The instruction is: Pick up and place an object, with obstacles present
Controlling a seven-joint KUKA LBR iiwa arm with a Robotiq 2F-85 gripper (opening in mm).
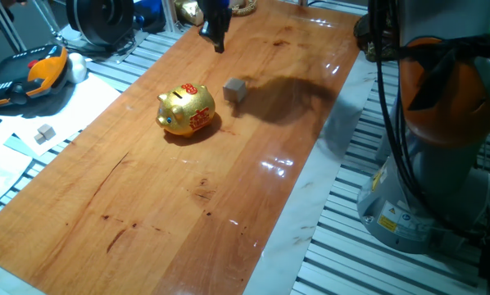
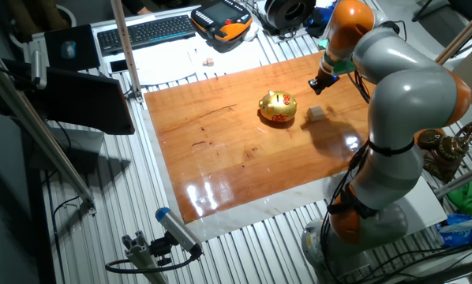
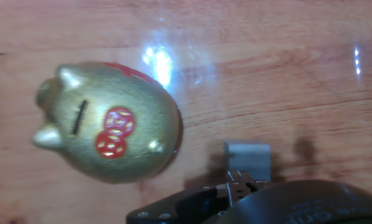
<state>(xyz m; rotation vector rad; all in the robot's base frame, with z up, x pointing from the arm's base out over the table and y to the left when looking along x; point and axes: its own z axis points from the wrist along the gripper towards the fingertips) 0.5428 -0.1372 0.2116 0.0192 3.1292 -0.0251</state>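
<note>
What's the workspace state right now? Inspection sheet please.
Surface: wooden tabletop, glossy, with glare patches and dark streaks.
Job's things: cube on the wood, close beside the piggy bank but apart from it; the bank is upright.
Clutter: small whitish cube on paper off the wood; orange-and-black pendant beside it.
End effector: end effector above the table, beyond the cube, holding nothing; fully shut.
Cables: black bundle running down the arm's base.
Surroundings: keyboard and slatted metal frame around the table.
</note>
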